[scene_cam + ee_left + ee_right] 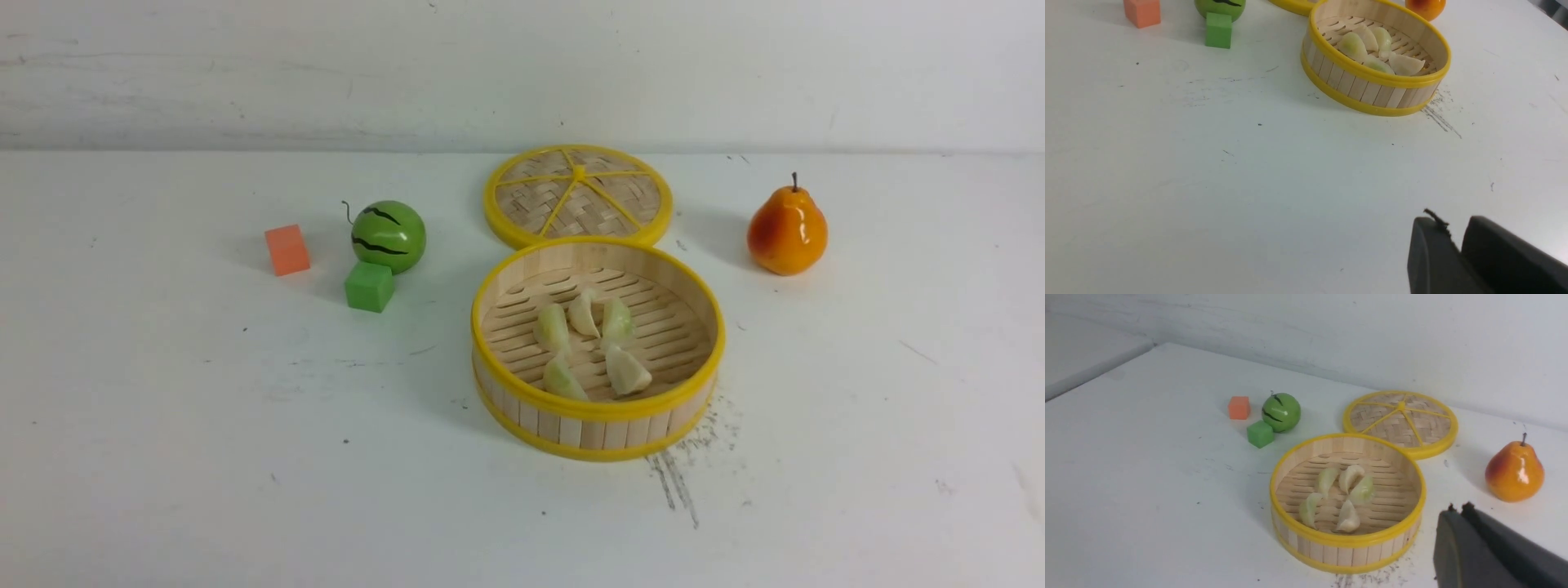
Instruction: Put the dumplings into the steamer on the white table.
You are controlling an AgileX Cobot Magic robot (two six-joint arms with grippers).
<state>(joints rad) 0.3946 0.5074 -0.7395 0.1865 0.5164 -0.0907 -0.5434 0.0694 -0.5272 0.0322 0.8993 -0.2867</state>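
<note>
— Dumplings (589,343), all five of them, sitting inside the steamer (596,429) on its slatted floor, bunched near the middle. Three in a back row, two nearer the front wall.

— And around it, left to right?

— Well out to the steamer's left, an orange cube (286,249). Then a green striped ball (389,236) like a little watermelon, with a green cube (369,286) touching its front. Steamer next, resting on the white table (163,425). Its woven lid (578,196) lies flat just behind it, rims nearly meeting. Off to the steamer's right, a pear (787,230), upright, well apart.

— The grippers?

— Neither appears from the front. The left gripper (1457,241) peeks into its own wrist camera, dark fingers (1429,253) slightly parted, nothing between them, hanging over bare table away from the steamer. The right gripper (1458,514) is closed up, empty, high above the table.

— Marks on the table?

— Dark scratches right at the steamer's front right foot.
</note>
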